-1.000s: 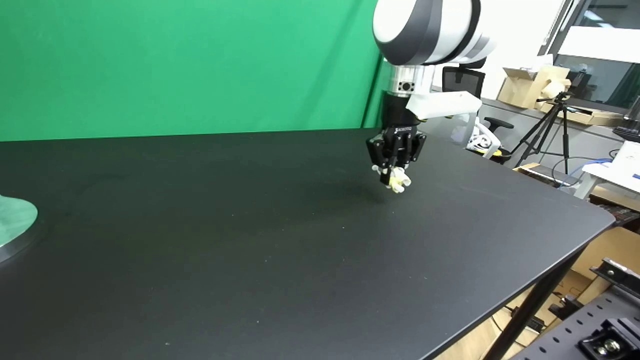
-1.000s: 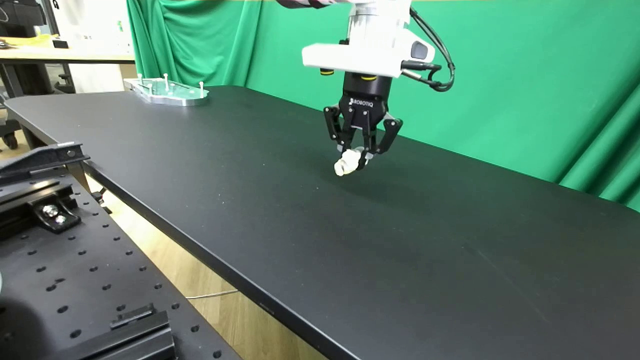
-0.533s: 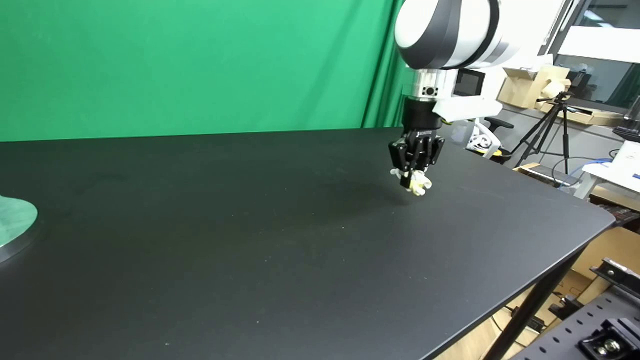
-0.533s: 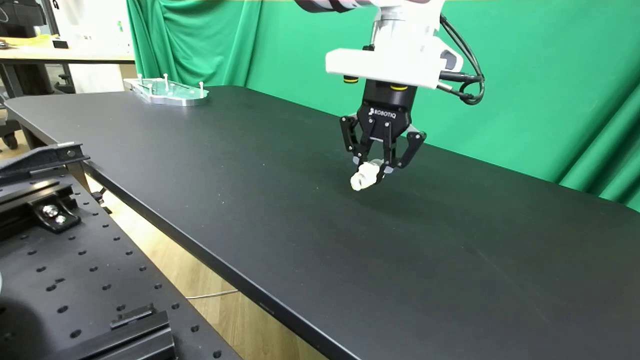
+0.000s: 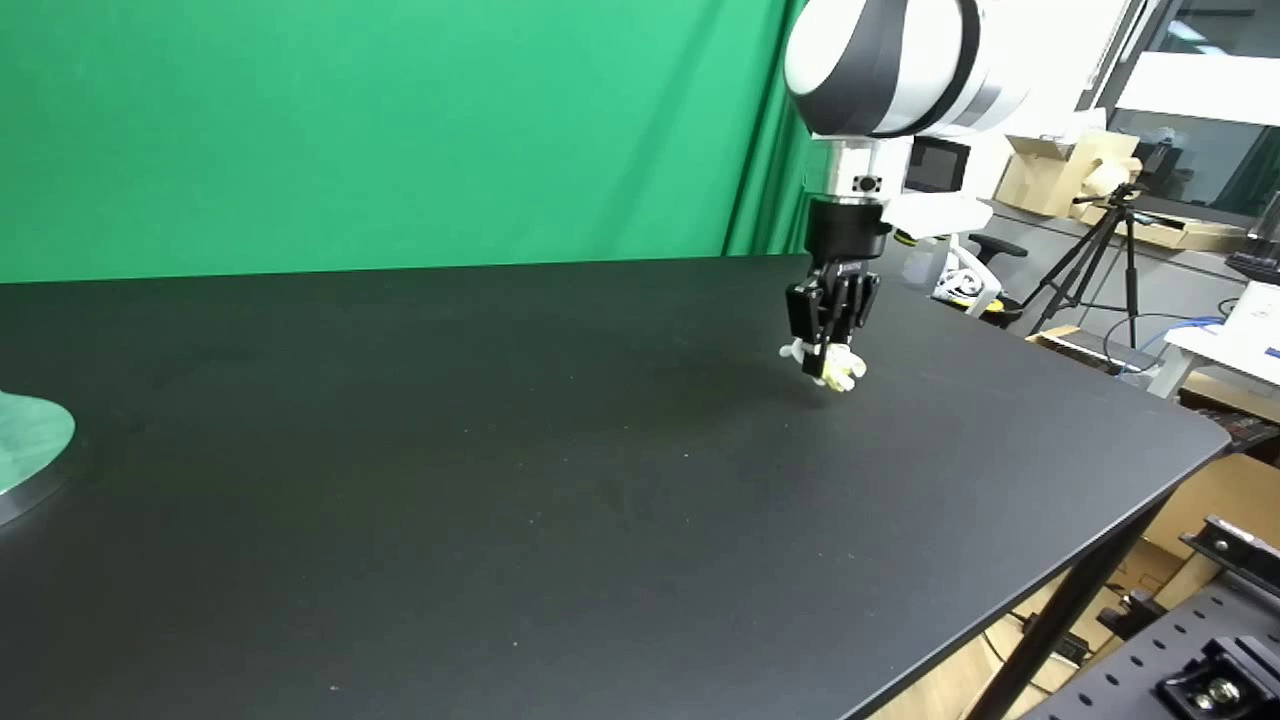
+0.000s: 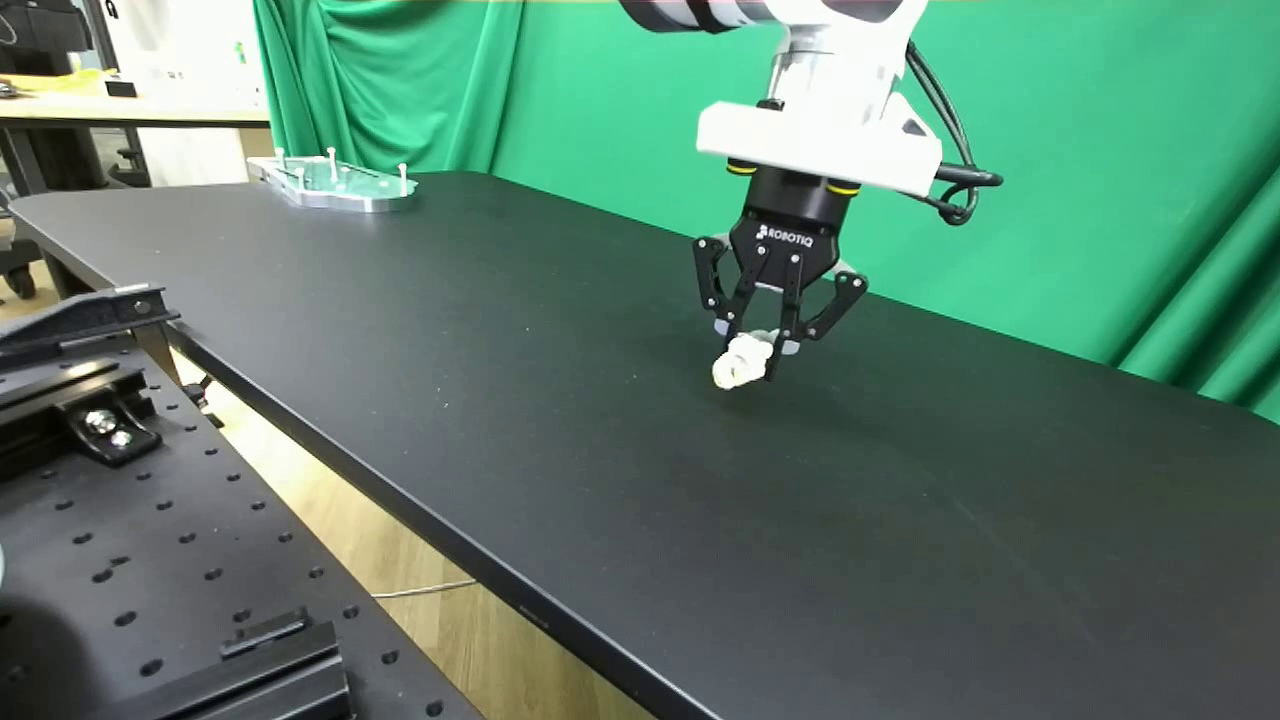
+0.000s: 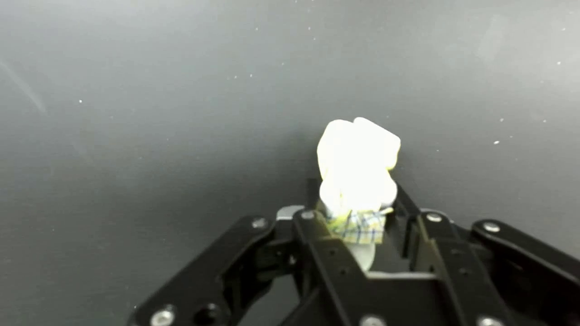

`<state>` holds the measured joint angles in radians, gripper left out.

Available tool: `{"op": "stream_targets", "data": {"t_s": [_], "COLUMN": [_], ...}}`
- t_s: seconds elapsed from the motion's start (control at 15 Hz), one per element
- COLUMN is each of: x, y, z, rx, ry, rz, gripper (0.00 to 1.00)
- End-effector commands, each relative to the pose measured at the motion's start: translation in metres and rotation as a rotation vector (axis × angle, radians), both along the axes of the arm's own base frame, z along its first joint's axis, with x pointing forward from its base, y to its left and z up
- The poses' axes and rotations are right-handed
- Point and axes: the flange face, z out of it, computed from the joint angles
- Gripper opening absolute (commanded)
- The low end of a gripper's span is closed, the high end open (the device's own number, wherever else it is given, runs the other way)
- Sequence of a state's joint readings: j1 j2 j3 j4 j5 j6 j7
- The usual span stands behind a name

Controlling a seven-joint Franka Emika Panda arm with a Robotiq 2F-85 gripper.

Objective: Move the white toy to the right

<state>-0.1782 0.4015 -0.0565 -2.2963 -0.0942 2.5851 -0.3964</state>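
The white toy [image 5: 843,368] is a small cream-white lumpy figure. It sits between the fingers of my gripper [image 6: 751,358], which is shut on it. In an exterior view the toy [image 6: 738,364] sticks out below the fingertips, low over the black table; I cannot tell if it touches the surface. In the wrist view the toy [image 7: 358,158] is overexposed, with a checked blue-yellow patch near the jaws, and the gripper's fingers [image 7: 358,194] stand on both sides of it. Part of the toy is hidden behind the fingers in both exterior views.
The black table [image 5: 450,450] ends at a right-hand edge in an exterior view. A pale green plate [image 5: 30,440] stands at its left, seen in an exterior view as a clear greenish platform with pegs [image 6: 335,185]. A perforated metal plate [image 6: 180,560] stands beside the table.
My gripper has moved right and somewhat lower in both exterior views, carrying the toy. In the last half second it has moved only a little and the wrist has turned slightly.
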Motion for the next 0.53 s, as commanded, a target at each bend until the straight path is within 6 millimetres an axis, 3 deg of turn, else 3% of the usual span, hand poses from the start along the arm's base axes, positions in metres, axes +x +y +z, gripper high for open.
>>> {"op": "stream_targets", "data": {"t_s": [0.0,0.27,0.47], "x": [0.009,0.009,0.006], "y": [-0.004,0.003,0.014], "z": [0.003,0.013,0.029], "rx": [0.028,0.040,0.028], "ry": [-0.007,-0.032,-0.060], "rz": [-0.013,-0.065,-0.083], "gripper": [0.71,0.97,1.00]}}
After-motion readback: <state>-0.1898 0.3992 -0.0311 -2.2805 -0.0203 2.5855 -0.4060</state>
